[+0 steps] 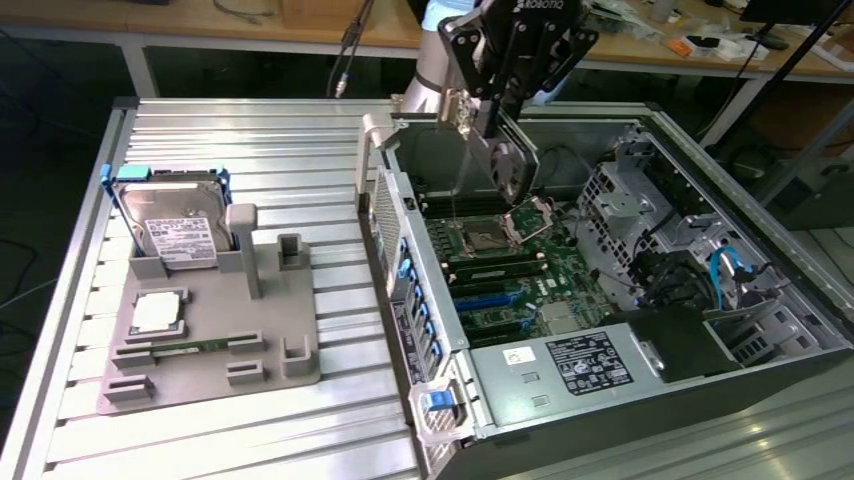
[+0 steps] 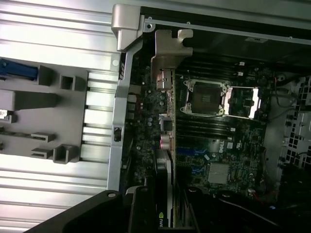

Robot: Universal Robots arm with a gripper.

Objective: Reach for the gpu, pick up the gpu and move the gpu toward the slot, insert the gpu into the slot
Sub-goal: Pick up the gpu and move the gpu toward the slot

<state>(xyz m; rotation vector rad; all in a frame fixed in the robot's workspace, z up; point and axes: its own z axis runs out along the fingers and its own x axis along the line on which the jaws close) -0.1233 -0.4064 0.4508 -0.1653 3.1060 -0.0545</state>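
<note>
The gripper [image 1: 497, 118] pinches the gpu [image 1: 509, 165] by its upper edge. The card hangs upright in the air inside the open case [image 1: 742, 208], near the case's far end in the exterior view and above the socket [image 1: 497, 232]. It is not yet over the blue slot [image 1: 494, 297], which lies further along the board [image 1: 567, 265]. In the wrist view the bracket [image 2: 167, 51] leads. To do this well, I'd carry the card level, line its lower edge up parallel with the slot, keep the bracket snug to the case's rear wall, then press straight down without twisting.
</note>
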